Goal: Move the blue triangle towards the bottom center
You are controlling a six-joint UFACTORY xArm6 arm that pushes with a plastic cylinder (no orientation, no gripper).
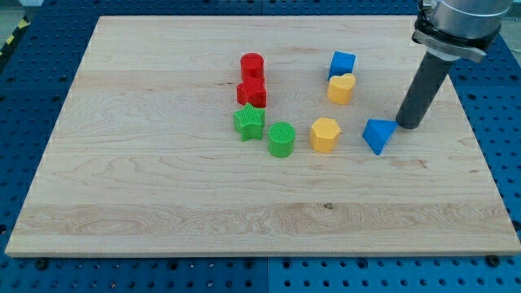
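Blue triangle (378,135) sits right of center on the wooden board (163,203), beside the yellow hexagon (324,134). My tip (409,125) touches its right corner; the rod's top is cut off.

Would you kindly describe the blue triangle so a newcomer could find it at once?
On the wooden board, look right of the block cluster, where my tip meets the board. The blue triangle lies just left of it, right of the yellow hexagon; the blue cube is squarer and higher.
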